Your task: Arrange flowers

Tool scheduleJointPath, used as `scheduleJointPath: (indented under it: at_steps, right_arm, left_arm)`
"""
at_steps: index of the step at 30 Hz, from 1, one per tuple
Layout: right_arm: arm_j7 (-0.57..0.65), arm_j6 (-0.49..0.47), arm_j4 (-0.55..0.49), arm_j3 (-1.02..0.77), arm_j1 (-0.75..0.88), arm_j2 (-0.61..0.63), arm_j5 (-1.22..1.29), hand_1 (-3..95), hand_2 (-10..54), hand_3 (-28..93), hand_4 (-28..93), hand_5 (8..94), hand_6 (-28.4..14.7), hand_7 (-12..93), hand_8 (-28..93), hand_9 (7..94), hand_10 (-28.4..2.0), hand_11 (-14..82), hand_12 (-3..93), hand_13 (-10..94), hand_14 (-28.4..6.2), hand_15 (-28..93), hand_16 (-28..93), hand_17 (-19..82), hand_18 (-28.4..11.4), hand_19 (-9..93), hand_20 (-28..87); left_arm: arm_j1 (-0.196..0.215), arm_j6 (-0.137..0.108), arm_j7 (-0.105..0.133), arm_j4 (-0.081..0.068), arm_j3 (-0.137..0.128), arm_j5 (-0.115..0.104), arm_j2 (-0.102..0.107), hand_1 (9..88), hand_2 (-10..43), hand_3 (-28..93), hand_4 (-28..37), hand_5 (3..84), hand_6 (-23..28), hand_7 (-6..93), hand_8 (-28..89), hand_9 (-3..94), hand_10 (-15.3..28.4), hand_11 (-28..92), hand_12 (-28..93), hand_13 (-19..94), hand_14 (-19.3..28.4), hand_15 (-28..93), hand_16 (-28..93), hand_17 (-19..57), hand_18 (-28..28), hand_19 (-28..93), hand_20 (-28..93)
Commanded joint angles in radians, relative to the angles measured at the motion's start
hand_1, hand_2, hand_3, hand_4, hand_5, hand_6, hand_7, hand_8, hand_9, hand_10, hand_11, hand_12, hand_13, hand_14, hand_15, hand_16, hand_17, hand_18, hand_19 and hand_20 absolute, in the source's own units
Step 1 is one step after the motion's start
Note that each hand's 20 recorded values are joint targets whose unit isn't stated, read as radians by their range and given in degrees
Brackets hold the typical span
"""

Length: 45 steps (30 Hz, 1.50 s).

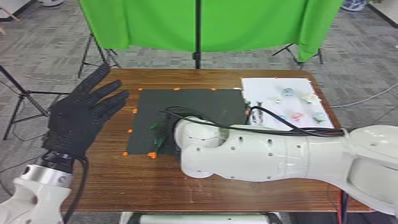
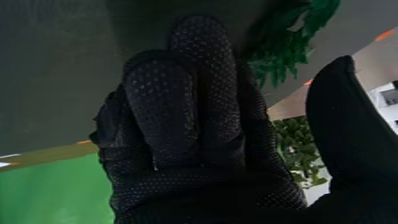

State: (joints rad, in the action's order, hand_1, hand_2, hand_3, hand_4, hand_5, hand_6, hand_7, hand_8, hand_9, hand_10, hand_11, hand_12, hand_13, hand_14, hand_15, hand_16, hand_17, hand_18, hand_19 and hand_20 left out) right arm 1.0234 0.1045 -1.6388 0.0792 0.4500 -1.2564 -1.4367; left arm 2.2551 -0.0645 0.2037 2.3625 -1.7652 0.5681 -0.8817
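Fingers [image 2: 206, 75] of right hand [image 2: 209, 187] curled, shut, near green foliage [image 2: 277, 52], wrist view; head view: left hand [image 1: 75, 120] outstretched.

In head view, looking forward and down over the desk [image 1: 133, 186], far enough back to span near edge to far. In right wrist view, looking very closely along the right hand [image 2: 200, 145]. In each, taking in dark mat [image 1: 202, 98] and green cloth [image 1: 151, 25].

Table [image 1: 133, 190] brown, wood-grained; mat [image 1: 209, 100] dark grey; tape [image 1: 152, 155] orange; sheet [image 1: 262, 84] white; backdrop [image 1: 142, 25] bright green; leaves [image 2: 275, 55] deep green; right hand [image 2: 209, 115] black, pale-dotted.
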Motion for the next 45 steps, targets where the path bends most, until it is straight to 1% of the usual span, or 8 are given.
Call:
scheduleJointPath:
  at_steps: [1, 11, 13, 17, 21, 28, 38, 45]
  right_arm:
    - [-0.014, -0.003, -0.022, 0.013, -0.003, -0.003, -0.032, 26.3, 7.5, 68, -24, 51.6, -1.4, 12, -12, 82.1, -15.0, 40.9, 20.4, 74, -13.2, 73, 17, 37, -26.3, 93, 33]
    - [0.061, 0.136, -0.037, 0.098, -0.041, -0.002, -0.170, 25.5, 6.1, 68, -24, 56.0, -3.2, 12, -12, 86.2, -14.5, 39.8, 19.4, 79, -12.1, 72, 16, 41, -26.8, 93, 34]
    - [0.063, 0.138, -0.050, 0.107, -0.044, 0.006, -0.200, 25.1, 5.7, 68, -23, 57.5, -3.8, 11, -12, 87.3, -14.4, 39.5, 19.6, 80, -11.7, 71, 16, 43, -26.8, 93, 35]
    - [0.048, 0.129, -0.097, 0.062, -0.023, 0.045, -0.231, 24.8, 5.3, 68, -23, 59.2, -4.1, 11, -12, 88.2, -14.3, 39.0, 19.8, 81, -11.4, 70, 16, 43, -27.0, 93, 36]
    - [0.026, 0.149, -0.177, 0.048, -0.033, 0.147, -0.299, 25.0, 5.3, 68, -23, 59.9, -4.2, 11, -12, 88.4, -14.7, 34.7, 19.1, 82, -11.1, 66, 16, 44, -26.5, 93, 33]
    - [0.009, 0.082, -0.315, -0.225, 0.182, 0.345, -0.387, 25.3, 4.4, 69, -22, 58.4, -5.1, 10, -11, 85.8, -16.2, 25.1, 16.9, 81, -12.5, 57, 15, 43, -26.0, 93, 17]
    - [0.048, 0.117, -0.415, -0.528, 0.465, 0.565, -0.456, 27.5, 2.6, 69, -22, 57.6, -5.7, 10, -11, 85.8, -17.0, 23.1, 16.1, 81, -12.7, 55, 15, 44, -26.2, 93, 12]
    - [0.118, 0.125, -0.457, -0.884, 0.783, 0.631, -0.494, 28.2, 2.4, 69, -22, 58.1, -6.0, 10, -11, 86.7, -16.9, 23.0, 16.3, 82, -12.3, 55, 15, 45, -26.1, 93, 12]
  left_arm:
    - [0.007, -0.007, -0.013, -0.001, 0.002, 0.000, -0.007, 22.7, 6.5, 75, -25.3, 25.0, 4.3, 15.3, -11, 21.8, 17.0, 18, 13, 14, 22.6, 28, 0, -18.7, 23.3, 38, 9]
    - [0.022, -0.007, -0.037, 0.005, -0.009, -0.001, -0.021, 22.7, 6.6, 75, -25.2, 25.1, 4.4, 15.2, -11, 21.9, 17.2, 18, 13, 14, 22.5, 28, 0, -18.7, 23.4, 38, 9]
    - [0.037, -0.014, -0.047, 0.011, -0.015, 0.001, -0.033, 22.7, 6.6, 75, -25.2, 25.1, 4.4, 15.2, -11, 21.9, 17.2, 18, 13, 14, 22.6, 28, 0, -18.7, 23.3, 38, 9]
    - [0.094, -0.035, -0.032, 0.033, -0.037, 0.003, -0.047, 22.7, 6.5, 75, -25.2, 25.1, 4.4, 15.3, -11, 21.9, 17.1, 18, 13, 14, 22.6, 28, 0, -18.7, 23.4, 38, 9]
    - [0.115, -0.042, -0.039, 0.046, -0.055, 0.005, -0.048, 22.7, 6.5, 75, -25.3, 25.1, 4.4, 15.3, -11, 21.9, 17.1, 18, 13, 14, 22.6, 28, 0, -18.7, 23.3, 38, 9]
    - [0.171, -0.066, -0.030, 0.072, -0.091, 0.008, -0.071, 22.7, 6.6, 75, -25.3, 25.1, 4.4, 15.2, -11, 21.9, 17.1, 18, 13, 14, 22.6, 28, 0, -18.7, 23.4, 38, 9]
    - [0.151, -0.083, -0.038, 0.064, -0.076, 0.003, -0.075, 22.7, 6.6, 75, -25.3, 25.1, 4.4, 15.3, -11, 21.9, 17.1, 18, 13, 14, 22.6, 28, 0, -18.7, 23.4, 38, 9]
    - [0.142, -0.087, -0.050, 0.062, -0.067, 0.000, -0.078, 22.8, 6.6, 75, -25.3, 25.1, 4.4, 15.3, -11, 21.8, 17.2, 18, 13, 14, 22.7, 28, 0, -18.7, 23.4, 38, 9]
